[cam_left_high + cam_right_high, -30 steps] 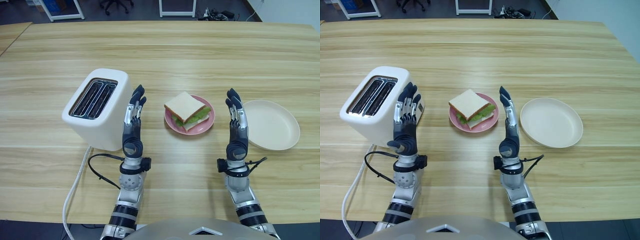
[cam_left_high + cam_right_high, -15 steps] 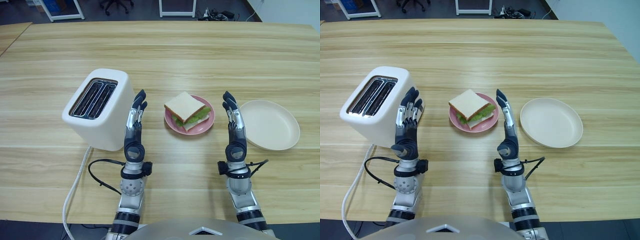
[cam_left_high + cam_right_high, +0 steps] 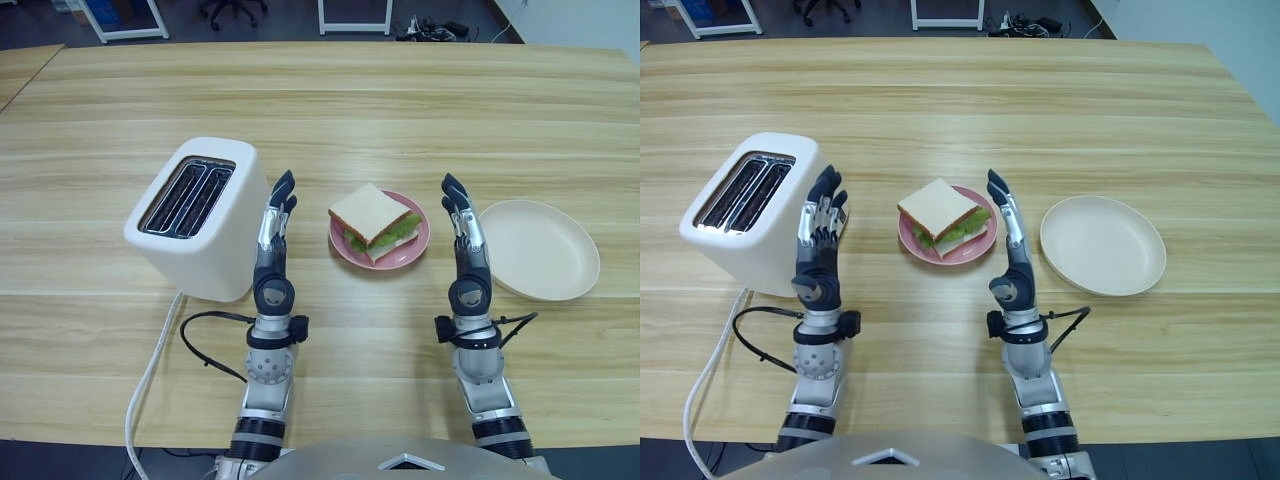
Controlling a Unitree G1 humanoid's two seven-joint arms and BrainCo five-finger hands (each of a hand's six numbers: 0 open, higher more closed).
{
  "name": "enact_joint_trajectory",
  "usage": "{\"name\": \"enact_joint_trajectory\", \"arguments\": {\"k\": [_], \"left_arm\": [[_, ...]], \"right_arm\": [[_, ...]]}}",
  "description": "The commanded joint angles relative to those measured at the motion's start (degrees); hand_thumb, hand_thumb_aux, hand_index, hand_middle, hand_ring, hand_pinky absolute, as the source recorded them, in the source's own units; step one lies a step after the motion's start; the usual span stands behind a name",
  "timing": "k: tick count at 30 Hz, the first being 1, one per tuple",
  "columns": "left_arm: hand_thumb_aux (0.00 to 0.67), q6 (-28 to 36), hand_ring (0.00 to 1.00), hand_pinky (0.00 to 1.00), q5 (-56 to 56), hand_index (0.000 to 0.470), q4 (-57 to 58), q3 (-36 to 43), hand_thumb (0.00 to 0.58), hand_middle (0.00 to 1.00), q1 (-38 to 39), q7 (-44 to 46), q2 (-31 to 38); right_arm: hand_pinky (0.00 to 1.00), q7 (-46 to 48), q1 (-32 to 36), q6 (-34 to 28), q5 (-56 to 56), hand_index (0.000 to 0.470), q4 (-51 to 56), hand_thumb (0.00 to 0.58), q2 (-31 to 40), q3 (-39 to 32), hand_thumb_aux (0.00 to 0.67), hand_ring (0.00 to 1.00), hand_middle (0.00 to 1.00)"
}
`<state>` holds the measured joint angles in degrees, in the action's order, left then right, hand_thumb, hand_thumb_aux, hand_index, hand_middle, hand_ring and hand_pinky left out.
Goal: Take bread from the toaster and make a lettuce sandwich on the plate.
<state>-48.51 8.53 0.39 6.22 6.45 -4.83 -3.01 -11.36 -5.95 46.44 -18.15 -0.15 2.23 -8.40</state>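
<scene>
Drifting slightly inward, left hand (image 3: 269, 256) and right hand (image 3: 466, 256) flank the small round pink plate (image 3: 404, 259), fingers straight, together, holding nothing; white-bread lettuce sandwich (image 3: 368, 214) sits assembled on it, task looks done.

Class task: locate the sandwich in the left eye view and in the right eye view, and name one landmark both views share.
Left eye view: sandwich right of centre, on the pink plate.
Right eye view: sandwich just left of centre.
Shared landmark: the white toaster at its left.
</scene>
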Motion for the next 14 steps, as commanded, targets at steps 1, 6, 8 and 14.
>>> {"name": "enact_joint_trajectory", "arguments": {"k": [1,6,8,14], "left_arm": [[0.000,1.8,0.00,0.00,0.1,0.000,-2.6,-0.6,0.000,0.00,0.4,0.3,0.5],[0.000,3.0,0.00,0.00,1.6,0.000,-3.2,0.0,0.000,0.00,-0.9,0.0,-0.5],[0.000,3.2,0.00,0.00,1.8,0.000,-3.2,0.2,0.000,0.00,-1.8,0.0,-0.8],[0.000,-1.4,0.00,0.00,4.6,0.000,-0.6,0.3,0.000,0.00,2.1,-2.2,-1.1]], "right_arm": [[0.00,0.2,0.0,-1.3,-0.7,0.000,-1.3,0.000,-0.6,0.2,0.000,0.00,0.00],[0.00,1.1,1.0,-3.1,0.7,0.000,-2.5,0.000,-0.1,0.9,0.000,0.00,0.00],[0.00,1.1,1.9,-3.6,0.9,0.000,-2.2,0.000,0.0,1.3,0.000,0.00,0.00],[0.00,0.8,-1.1,0.1,1.1,0.000,-0.9,0.000,0.3,1.2,0.000,0.00,0.00]]}}
